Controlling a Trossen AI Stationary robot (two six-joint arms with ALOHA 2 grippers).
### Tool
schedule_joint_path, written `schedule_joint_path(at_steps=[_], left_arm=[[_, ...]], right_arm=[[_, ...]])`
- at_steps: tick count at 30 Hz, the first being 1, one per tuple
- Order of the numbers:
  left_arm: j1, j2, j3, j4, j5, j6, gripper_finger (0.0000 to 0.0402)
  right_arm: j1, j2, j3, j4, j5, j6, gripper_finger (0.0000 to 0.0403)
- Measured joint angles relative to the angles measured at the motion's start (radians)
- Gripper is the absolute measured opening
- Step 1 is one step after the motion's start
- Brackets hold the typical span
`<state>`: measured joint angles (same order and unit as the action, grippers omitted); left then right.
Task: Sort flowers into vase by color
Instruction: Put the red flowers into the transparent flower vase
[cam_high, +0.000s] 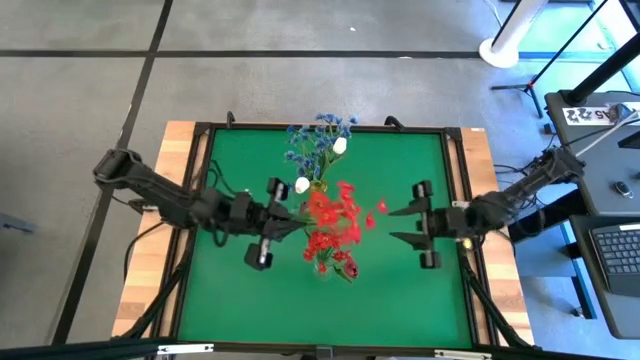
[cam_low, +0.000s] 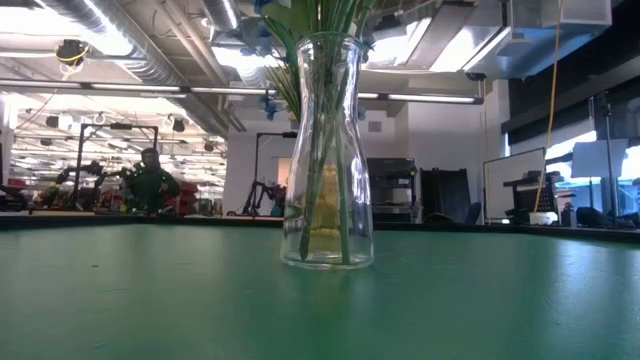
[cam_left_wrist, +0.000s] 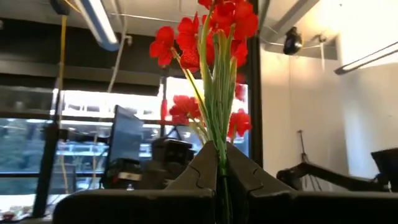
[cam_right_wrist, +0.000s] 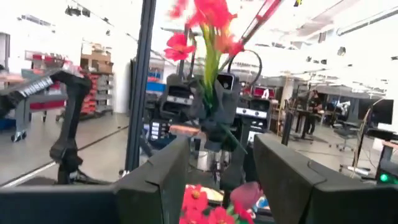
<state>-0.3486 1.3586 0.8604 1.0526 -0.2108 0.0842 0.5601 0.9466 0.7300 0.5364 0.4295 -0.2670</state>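
Observation:
My left gripper (cam_high: 298, 213) (cam_left_wrist: 221, 171) is over the table's middle, shut on a red clustered spray (cam_high: 335, 208) (cam_left_wrist: 214, 37). My right gripper (cam_high: 392, 225) (cam_right_wrist: 221, 180) hovers open to the spray's right, facing it and touching nothing. Blue sprays (cam_high: 318, 140) and white buds (cam_high: 340, 146) stand toward the far edge. More red flowers (cam_high: 330, 245) and a pink bud (cam_high: 348, 268) sit nearer. The low view shows a clear glass vase (cam_low: 327, 150) standing on the mat with green stems in it. Which flowers it holds I cannot tell. My left gripper pinches the red spray's bunch of green stems (cam_left_wrist: 219, 149) between its two fingers. They come in level from the table's left and lie across the stems. The blooms stand upright above the fingers, and the spray is lifted off the table. Its lower stems show below the fingers.
The green mat (cam_high: 230, 290) has a dark raised frame (cam_high: 452, 135) around it, with free room left, right and near the flowers. Beyond the right edge stands a desk with a keyboard (cam_high: 615, 255). A person (cam_low: 150, 182) is far off in the room behind.

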Motion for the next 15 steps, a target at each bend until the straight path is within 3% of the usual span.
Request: schedule_joint_path(at_steps=[8,15], left_arm=[[0.076,0.103,0.013,0.126,0.058,-0.061,0.0],[0.113,0.161,0.013,0.133,0.039,-0.099,0.0]], right_arm=[[-0.19,0.13,0.015,0.124,-0.22,0.13,0.0182],[-0.29,0.229,0.026,0.278,-0.378,0.211,0.0182]])
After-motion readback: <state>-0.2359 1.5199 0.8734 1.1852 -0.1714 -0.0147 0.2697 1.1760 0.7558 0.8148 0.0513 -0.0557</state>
